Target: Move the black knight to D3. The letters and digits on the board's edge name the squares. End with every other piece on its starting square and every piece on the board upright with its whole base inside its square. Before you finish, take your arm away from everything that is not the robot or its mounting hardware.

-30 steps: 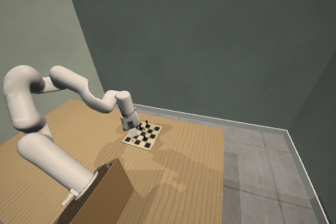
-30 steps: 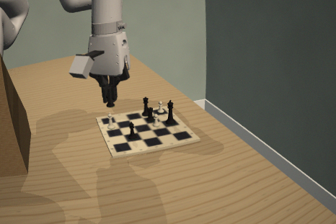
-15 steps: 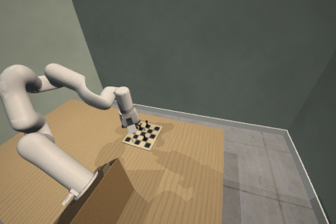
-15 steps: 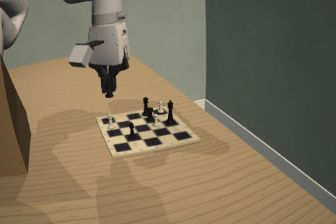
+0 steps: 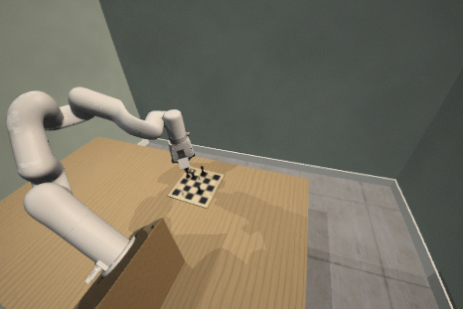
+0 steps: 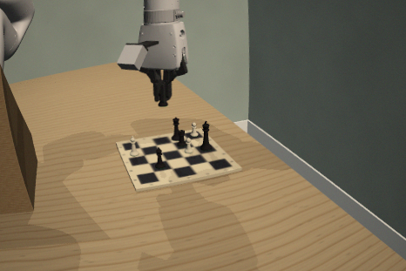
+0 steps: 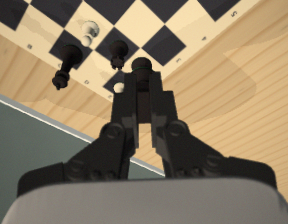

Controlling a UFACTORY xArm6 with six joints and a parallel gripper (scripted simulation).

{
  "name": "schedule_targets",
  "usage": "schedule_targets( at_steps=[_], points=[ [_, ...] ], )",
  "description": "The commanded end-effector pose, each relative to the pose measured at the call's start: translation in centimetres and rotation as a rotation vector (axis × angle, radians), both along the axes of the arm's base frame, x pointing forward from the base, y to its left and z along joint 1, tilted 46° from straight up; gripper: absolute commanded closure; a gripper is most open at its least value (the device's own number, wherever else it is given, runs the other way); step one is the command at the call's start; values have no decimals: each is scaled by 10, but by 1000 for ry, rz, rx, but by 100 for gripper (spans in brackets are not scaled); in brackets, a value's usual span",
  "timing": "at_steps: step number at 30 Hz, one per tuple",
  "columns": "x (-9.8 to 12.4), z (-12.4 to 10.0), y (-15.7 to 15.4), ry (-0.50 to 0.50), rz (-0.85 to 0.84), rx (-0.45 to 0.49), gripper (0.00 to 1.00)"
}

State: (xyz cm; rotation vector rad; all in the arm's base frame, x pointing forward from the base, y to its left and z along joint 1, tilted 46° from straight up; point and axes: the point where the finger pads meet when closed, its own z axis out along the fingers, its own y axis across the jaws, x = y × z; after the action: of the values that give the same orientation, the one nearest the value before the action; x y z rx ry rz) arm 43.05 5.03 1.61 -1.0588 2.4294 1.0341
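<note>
One piece, the black knight, is clenched in the gripper high above the board, mid-carry; next comes lining up over D3 and lowering gently.

Gripper, closed on black knight: hangs well above the chessboard, open air on all sides of the fingers.

Obstacles below the fingertips: black king, black queen and white pawns clustered at the far corner; a lone black bishop and a white bishop nearer. Squares between them stand open.

Cardboard box: well apart, at the table's edge.
</note>
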Motion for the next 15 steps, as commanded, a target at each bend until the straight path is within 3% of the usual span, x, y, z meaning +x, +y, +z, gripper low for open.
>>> schedule_targets(
  at_steps=[1, 15],
  points=[
    [4, 1, 0, -2, -1, -1, 100],
    [4, -6, 7, -1, -1, -1, 100]
  ],
)
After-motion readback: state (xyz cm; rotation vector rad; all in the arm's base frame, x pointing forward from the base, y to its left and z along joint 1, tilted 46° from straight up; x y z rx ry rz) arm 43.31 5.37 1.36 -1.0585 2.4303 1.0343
